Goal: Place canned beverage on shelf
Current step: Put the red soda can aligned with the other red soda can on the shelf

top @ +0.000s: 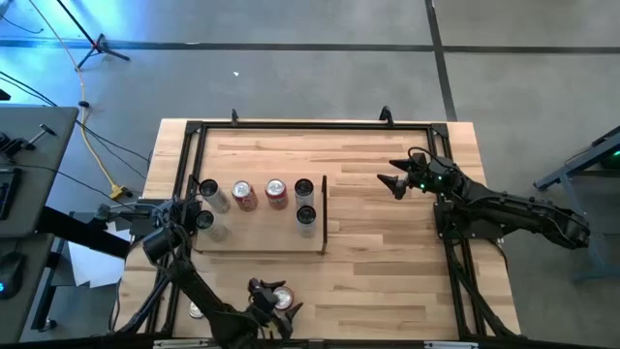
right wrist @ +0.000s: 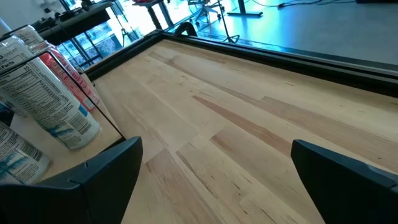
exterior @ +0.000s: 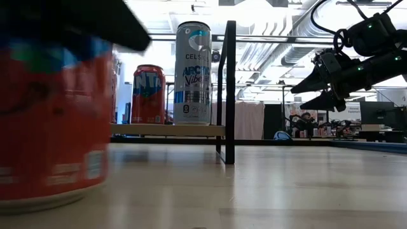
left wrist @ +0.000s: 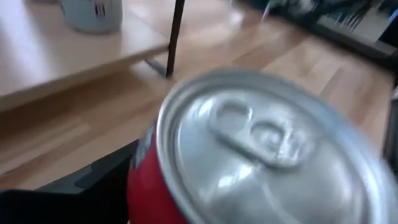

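A red canned beverage (top: 282, 297) stands upright on the table near its near edge, left of the middle. It fills the left of the low view (exterior: 48, 121), and its silver top fills the left wrist view (left wrist: 261, 143). My left gripper (top: 279, 302) is open around its upper part, with one finger (left wrist: 106, 180) beside the red wall. The shelf (top: 262, 237), a pale-wood panel with a dark upright strip (top: 324, 213) on its right edge, lies at the table's left and holds several cans (top: 276, 192). My right gripper (top: 395, 182) hangs open at the right, above the table. My left gripper comes at the red can slanting down from the table's near left, with a finger on either side of the can's upper wall (left wrist: 140, 180). Whether the fingers touch the wall I cannot tell. The can stands upright with its base on the table.
On the shelf a tall silver can (exterior: 193, 73) and a red can (exterior: 148, 94) stand just left of the strip (exterior: 229, 89). A black metal frame (top: 184, 174) runs along the table's edges. Bare wood (right wrist: 249, 124) lies between the shelf and my right arm.
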Tool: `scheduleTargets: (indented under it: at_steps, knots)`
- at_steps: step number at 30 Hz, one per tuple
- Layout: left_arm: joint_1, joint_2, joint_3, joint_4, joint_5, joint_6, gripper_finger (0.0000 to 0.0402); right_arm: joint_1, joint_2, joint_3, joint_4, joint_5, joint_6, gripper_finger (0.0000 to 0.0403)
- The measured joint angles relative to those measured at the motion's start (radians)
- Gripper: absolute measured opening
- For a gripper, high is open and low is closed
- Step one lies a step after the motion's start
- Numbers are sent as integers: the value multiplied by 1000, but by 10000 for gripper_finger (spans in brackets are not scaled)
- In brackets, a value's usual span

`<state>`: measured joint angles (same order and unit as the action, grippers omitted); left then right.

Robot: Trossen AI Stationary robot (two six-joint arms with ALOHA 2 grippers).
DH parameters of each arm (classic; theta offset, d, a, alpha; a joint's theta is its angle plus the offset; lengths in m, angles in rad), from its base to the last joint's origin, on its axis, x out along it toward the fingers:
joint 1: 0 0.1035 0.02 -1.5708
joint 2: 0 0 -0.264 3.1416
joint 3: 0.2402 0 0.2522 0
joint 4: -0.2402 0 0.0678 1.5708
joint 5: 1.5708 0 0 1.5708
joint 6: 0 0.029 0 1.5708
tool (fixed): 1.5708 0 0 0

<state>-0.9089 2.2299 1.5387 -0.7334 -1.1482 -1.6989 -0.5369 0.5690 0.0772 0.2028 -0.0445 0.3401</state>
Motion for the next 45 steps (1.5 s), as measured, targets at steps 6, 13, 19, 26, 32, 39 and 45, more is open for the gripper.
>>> scheduleTargets:
  at_steps: [6, 13, 19, 26, 32, 39, 45]
  knots:
    - [33, 0, 0, 5, 72, 92, 323, 0, 0, 0, 0, 0, 0, 399]
    - [60, 0, 0, 11, 62, 149, 268, 0, 0, 0, 0, 0, 0, 399]
    - [51, 0, 0, 26, 20, 148, 268, 0, 0, 0, 0, 0, 0, 399]
    - [36, -7, 10, -29, -34, 143, 267, 0, 0, 0, 0, 0, 0, 399]
    - [34, -58, 11, -237, -37, 38, 267, 0, 0, 0, 0, 0, 0, 399]
    - [61, -112, 11, -542, -37, -167, 267, 0, 0, 0, -4, 0, 0, 399]
    - [115, -112, -12, -704, -38, -410, 267, 0, 0, 0, -4, 0, 0, 399]
